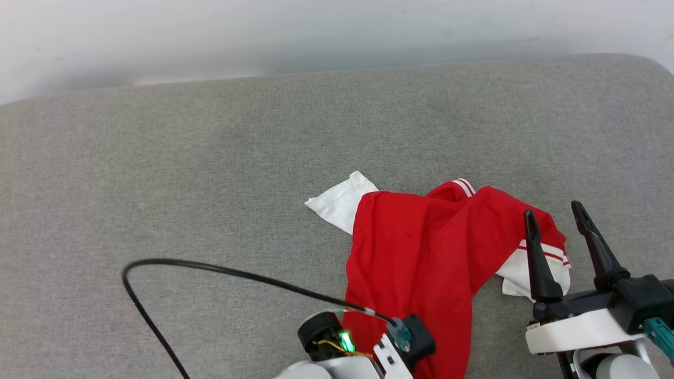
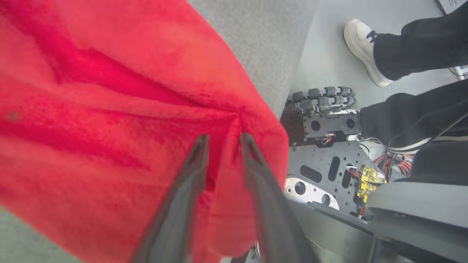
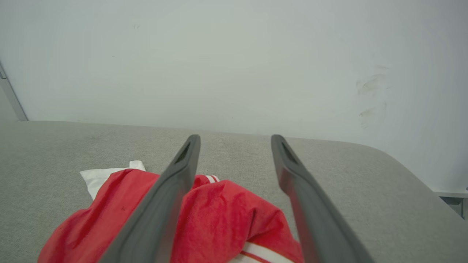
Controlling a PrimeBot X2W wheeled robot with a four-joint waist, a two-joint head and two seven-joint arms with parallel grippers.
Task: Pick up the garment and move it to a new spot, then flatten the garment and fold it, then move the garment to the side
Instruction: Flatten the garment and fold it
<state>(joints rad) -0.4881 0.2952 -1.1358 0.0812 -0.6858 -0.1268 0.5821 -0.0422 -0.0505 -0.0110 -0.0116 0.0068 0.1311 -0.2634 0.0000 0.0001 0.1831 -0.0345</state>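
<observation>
Jersey being let go: the robot's left gripper (image 2: pixel 223 140) is opening to release a pinch of the garment (image 1: pixel 416 252), red cloth puckering between its two dark fingers. The right gripper (image 1: pixel 551 210) hovers empty with its fingers spread wide. The rest of the garment lies crumpled on the grey counter (image 1: pixel 210 158), running forward from the left gripper, with its striped edge under the right gripper's inner finger.

This looks like the opening step, the pick-up before the move to a new spot. The next move seems to be for the left gripper to draw away empty, leaving the garment on the counter. A second hold near the striped trim (image 1: pixel 545 253) would probably keep it from bunching.

The fabric is thin, matte and limp, falling in soft folds. A white panel (image 1: pixel 337 202) pokes out flat beyond the red. The counter is covered in coarse woven cloth and has a rounded corner.
</observation>
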